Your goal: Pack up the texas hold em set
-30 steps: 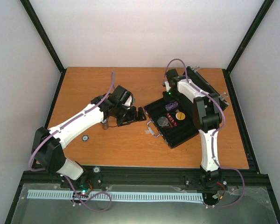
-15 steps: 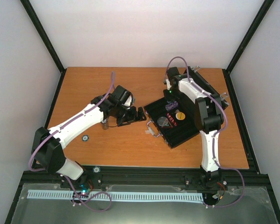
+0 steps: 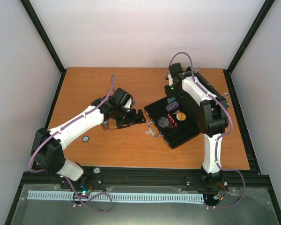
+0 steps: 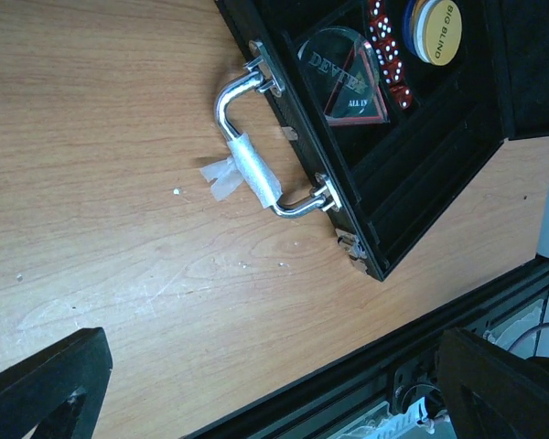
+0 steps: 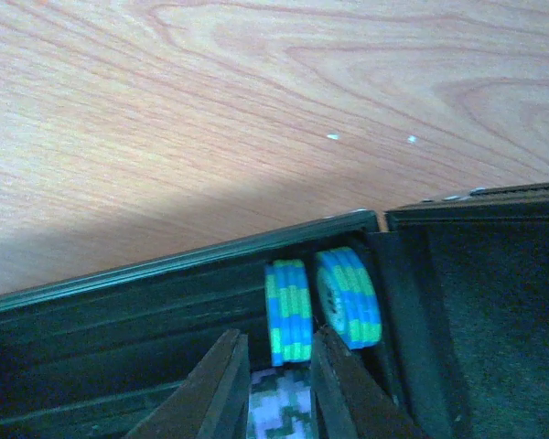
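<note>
The case is set open at 3 o'clock on the counter. At its 9 o'clock, the left end effector is spread wide, empty. Purple chips, cut off, lie in the case below the right end effector, which is narrowly open and empty.

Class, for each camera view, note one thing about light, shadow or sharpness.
Top external: even, soft light, only faint shadows. Left wrist: bright glints on the metal handle; the left fingers dark and soft. Right wrist: a shadow band on the table beside the case; right fingers and purple chips blurred.
</note>
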Controlling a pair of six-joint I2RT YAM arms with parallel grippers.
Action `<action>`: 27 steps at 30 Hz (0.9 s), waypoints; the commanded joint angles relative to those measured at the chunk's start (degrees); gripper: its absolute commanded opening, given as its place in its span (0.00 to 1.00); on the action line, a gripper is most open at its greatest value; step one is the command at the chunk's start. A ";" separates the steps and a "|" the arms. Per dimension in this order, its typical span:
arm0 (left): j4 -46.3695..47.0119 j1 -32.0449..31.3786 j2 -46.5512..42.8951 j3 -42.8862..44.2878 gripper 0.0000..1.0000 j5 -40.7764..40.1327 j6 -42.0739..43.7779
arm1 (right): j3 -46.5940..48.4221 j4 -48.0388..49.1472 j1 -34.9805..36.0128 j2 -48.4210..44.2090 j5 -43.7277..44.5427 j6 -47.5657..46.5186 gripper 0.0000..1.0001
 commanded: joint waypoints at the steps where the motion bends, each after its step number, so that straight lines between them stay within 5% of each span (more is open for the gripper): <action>1: 0.38 0.31 -1.18 -0.02 1.00 -0.21 -0.39 | -0.77 0.08 0.46 -3.56 -6.18 -0.34 0.23; 6: -0.92 0.67 -0.44 -1.44 1.00 -7.41 -0.08 | -3.02 -0.01 1.32 -5.74 -7.76 -0.03 0.30; 9: -2.18 1.35 0.55 -2.37 1.00 -12.41 0.59 | -4.20 -0.34 1.48 -7.39 -9.26 0.66 0.49; 12: -2.30 2.38 1.87 -2.79 1.00 -16.18 2.21 | -5.32 -0.78 2.36 -9.68 -10.40 1.79 0.78; 13: -2.47 2.85 2.87 -2.55 1.00 -17.19 3.17 | -5.89 -0.78 2.91 -10.44 -10.45 1.98 0.95; 14: -2.61 3.52 4.22 -2.12 1.00 -18.03 3.95 | -6.27 -0.80 3.41 -11.27 -10.17 2.19 1.00; 27: -2.57 6.36 20.34 9.04 0.92 -24.44 8.95 | -7.58 -1.81 4.91 -15.85 -12.52 2.91 1.00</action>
